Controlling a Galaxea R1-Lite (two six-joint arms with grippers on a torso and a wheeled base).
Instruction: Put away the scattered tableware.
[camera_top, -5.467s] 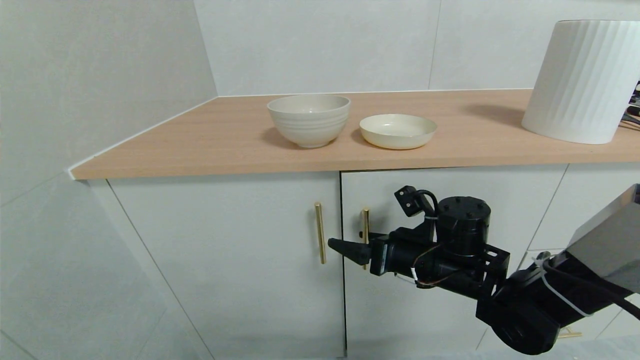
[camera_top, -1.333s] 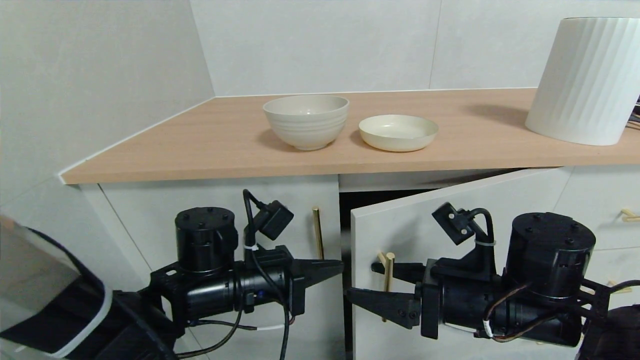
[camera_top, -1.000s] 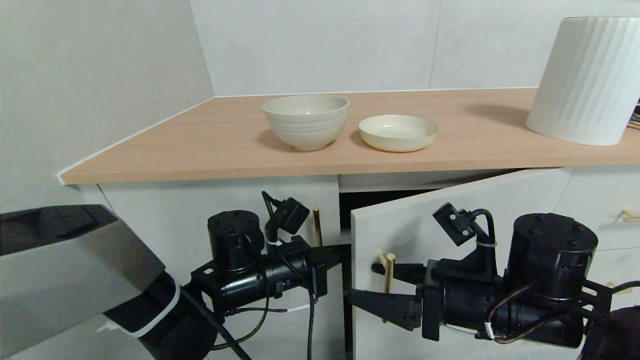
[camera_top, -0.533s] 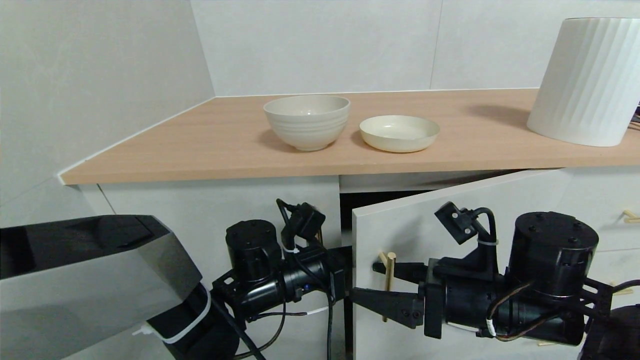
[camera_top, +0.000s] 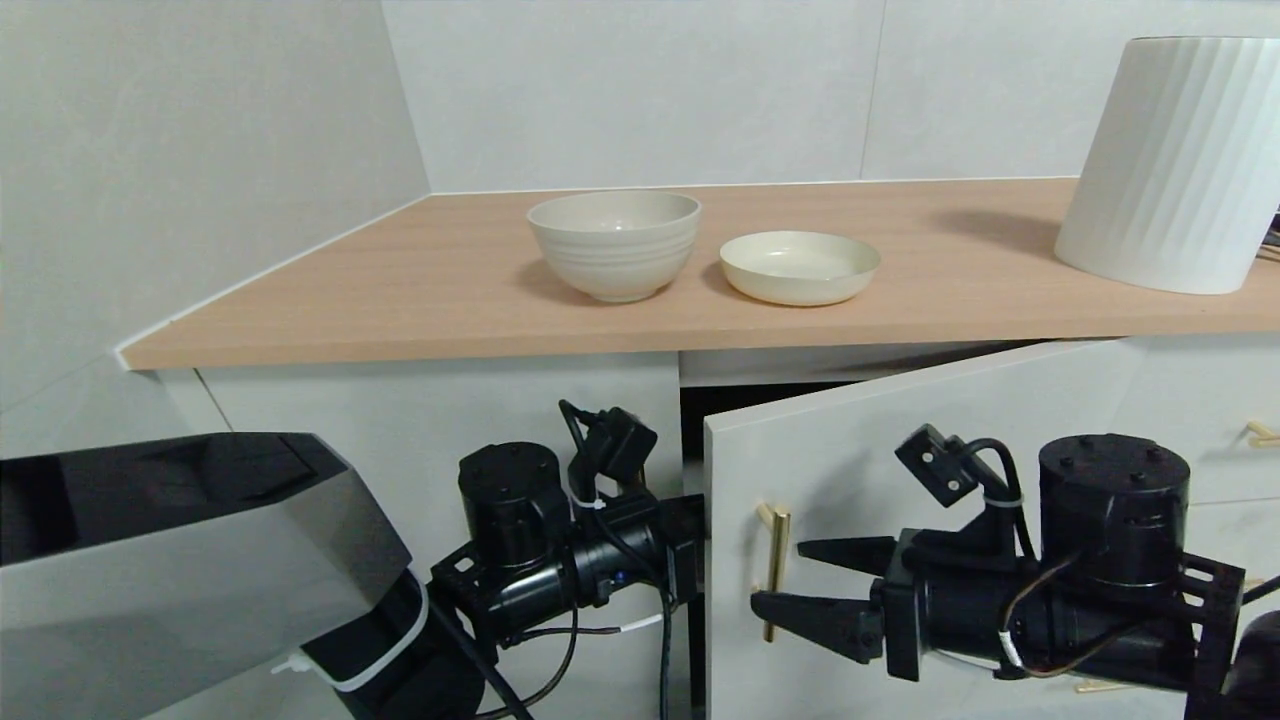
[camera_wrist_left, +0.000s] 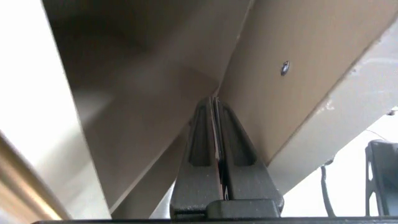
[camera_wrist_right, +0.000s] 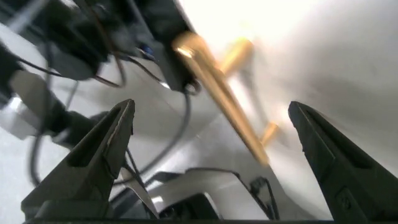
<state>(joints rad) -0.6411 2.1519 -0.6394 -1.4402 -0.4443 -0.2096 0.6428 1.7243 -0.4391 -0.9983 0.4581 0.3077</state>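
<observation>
A cream ribbed bowl (camera_top: 613, 243) and a shallow cream plate (camera_top: 799, 266) stand side by side on the wooden countertop (camera_top: 400, 300). Below it, the right cabinet door (camera_top: 900, 440) hangs ajar with its gold handle (camera_top: 774, 565) facing me. My left gripper (camera_top: 690, 515) is low at the door's free edge, its tips hidden behind it. In the left wrist view, the left gripper (camera_wrist_left: 215, 106) is shut and sits in the dark gap behind the door. My right gripper (camera_top: 800, 580) is open, just right of the handle. The right gripper (camera_wrist_right: 210, 107) shows with the handle (camera_wrist_right: 217, 99) ahead.
A tall white ribbed container (camera_top: 1180, 160) stands at the counter's right end. The left cabinet door (camera_top: 400, 420) is closed. Another gold handle (camera_top: 1260, 432) shows on the unit at far right. Tiled walls close in the left side and the back.
The right door went from closed to ajar. My left arm came in and slid its tips behind the door's edge. The right gripper has drawn back to the right.
</observation>
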